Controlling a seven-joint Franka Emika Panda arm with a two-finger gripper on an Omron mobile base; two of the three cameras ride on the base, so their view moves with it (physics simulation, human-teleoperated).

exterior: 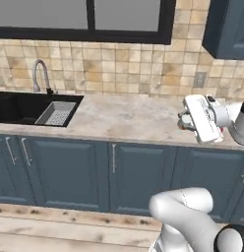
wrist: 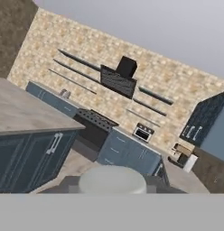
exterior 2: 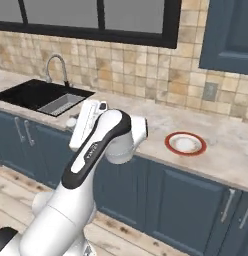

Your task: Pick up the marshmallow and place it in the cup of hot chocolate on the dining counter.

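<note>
The gripper (exterior: 184, 121) hangs at about 3 o'clock in the left base view, just above the wall counter (exterior: 124, 115). In the hand view a pale round thing sits right at 6 o'clock, b/w where the tips would be. It looks like the marshmallow (wrist: 112, 180), so the hand prob. holds it. I can't see the tips, so I can't tell how wide the hand is.

The plate (exterior 2: 185, 143) sits at 3 o'clock in the right base view, on the wall counter. It looks bare.

What could go wrong:
- The marshmallow is tiny and soft. A weak pinch, or a fast swing, could let it slip out and drop to the floor.
- The arm is low near the counter edge. A turn w/o lifting could bump it.
- The cup is somewhere else, so a long trip may come. More bumps, more chance to drop.
</note>
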